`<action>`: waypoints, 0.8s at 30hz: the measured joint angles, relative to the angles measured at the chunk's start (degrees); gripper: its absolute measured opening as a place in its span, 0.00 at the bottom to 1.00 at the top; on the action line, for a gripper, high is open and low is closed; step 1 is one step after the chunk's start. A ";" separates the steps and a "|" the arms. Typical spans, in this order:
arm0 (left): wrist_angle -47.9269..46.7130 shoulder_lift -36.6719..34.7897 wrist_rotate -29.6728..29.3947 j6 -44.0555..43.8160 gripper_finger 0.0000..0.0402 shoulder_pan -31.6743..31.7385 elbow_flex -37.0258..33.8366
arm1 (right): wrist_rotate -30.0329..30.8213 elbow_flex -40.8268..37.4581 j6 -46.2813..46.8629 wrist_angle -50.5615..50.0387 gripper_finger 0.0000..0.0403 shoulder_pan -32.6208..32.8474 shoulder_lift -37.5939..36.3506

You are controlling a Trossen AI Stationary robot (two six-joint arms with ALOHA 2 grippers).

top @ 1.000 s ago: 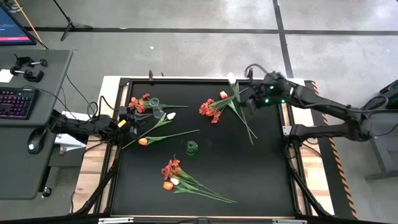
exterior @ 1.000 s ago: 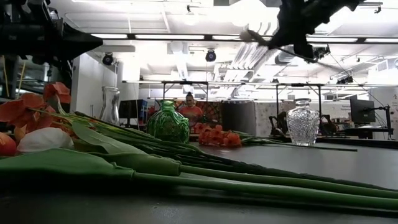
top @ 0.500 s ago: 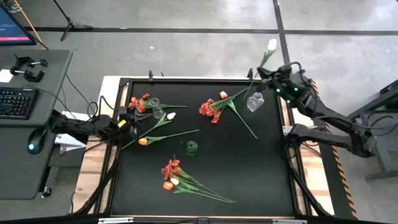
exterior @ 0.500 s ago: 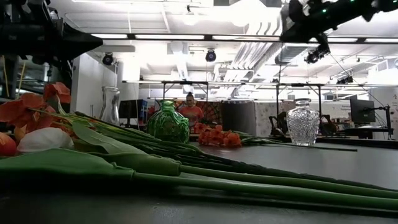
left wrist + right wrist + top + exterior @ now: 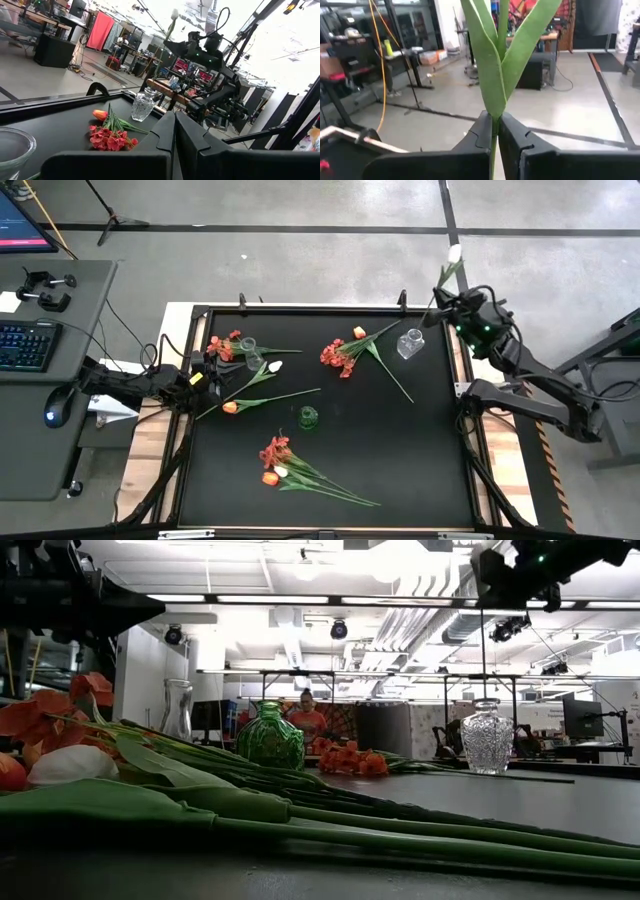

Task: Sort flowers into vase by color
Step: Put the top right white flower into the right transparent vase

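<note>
My right gripper is raised over the table's far right corner, shut on a white tulip whose bloom shows beyond the far edge. A clear vase stands just below and left of it. The left wrist view shows the same tulip up high. Red-orange blossoms with an orange tulip lie mid-table on their sides. A white tulip and an orange tulip lie near my left gripper, which is shut and rests at the left edge. My right gripper pinches the white tulip's green stem between its two fingers, just below where the long leaves fan out. The fingers lie across the stem. The tulip is lifted clear of the table, and its leaves and bloom stand out beyond the fingertips.
A small green vase stands at the table's middle. Another clear vase sits by red blossoms at the far left. A mixed bunch lies near the near edge. A desk with a keyboard stands left of the table.
My right gripper has risen from beside the clear vase and swung toward the table's far right corner. The white tulip, which was already held in the air, has come up with it and is still lifted clear, bloom beyond the far edge.
</note>
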 joint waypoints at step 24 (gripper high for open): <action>0.00 0.00 0.00 0.00 0.00 0.00 0.00 | -4.31 -5.08 12.86 -13.37 0.26 0.17 2.69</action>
